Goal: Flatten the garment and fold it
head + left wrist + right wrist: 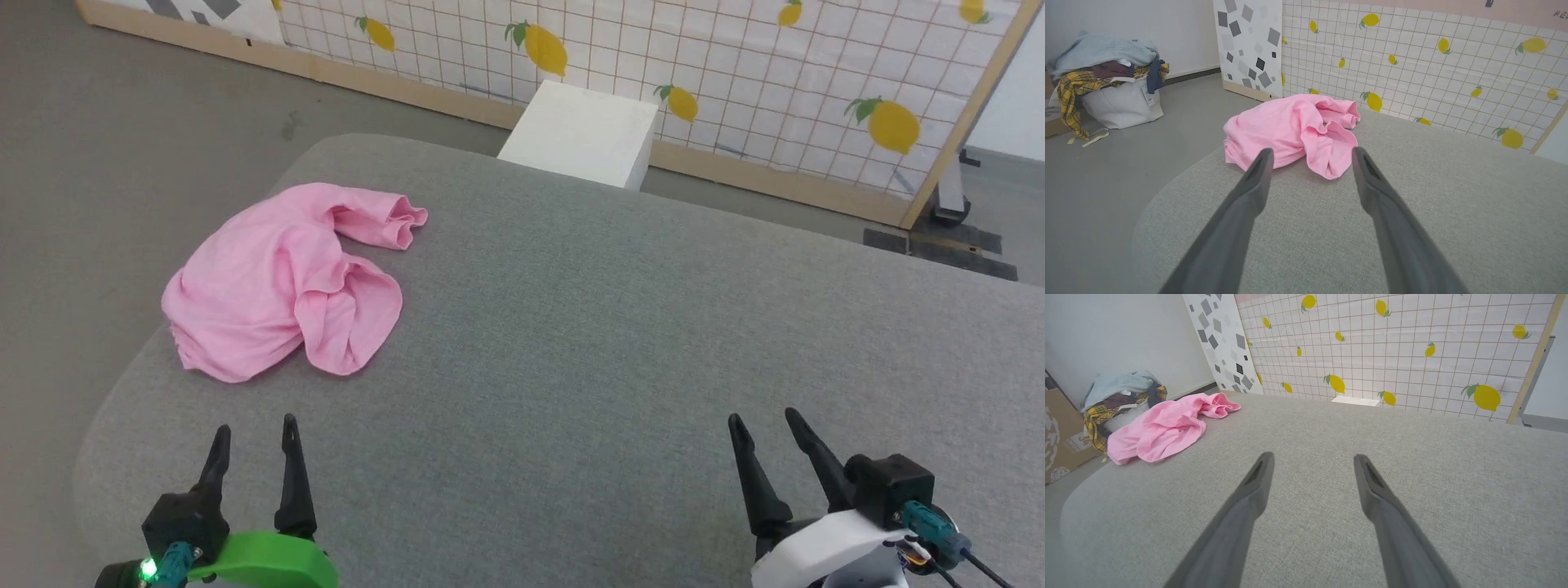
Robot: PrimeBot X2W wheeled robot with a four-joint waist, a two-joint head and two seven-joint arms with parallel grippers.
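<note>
The garment [277, 282], where was it? asked the first.

Crumpled in a pink heap on the grey padded surface [571, 327], left of centre in the head view, near the surface's rounded left edge, said the second.

First the containers. What held what?

In the upper left of the left wrist view a white bag [1122, 108] stood on the floor, heaped over its rim with clothes: a pale blue knit [1106, 49] on top, a yellow plaid cloth [1073, 85] hanging down its side, and darker pieces between. A brown cardboard box [1065, 433] showed at the left edge of the right wrist view; I could not tell what was in it.

And the fingers?

The left gripper [255, 425], at the lower left of the head view, had its two dark fingers spread apart with nothing between them. The garment lay above its tips in the frame, near but apart. In the left wrist view the heap sat just beyond the tips.

The other one?

The right gripper [763, 415], at the lower right, was likewise spread wide and empty, well apart from the garment, over bare grey cloth.
</note>
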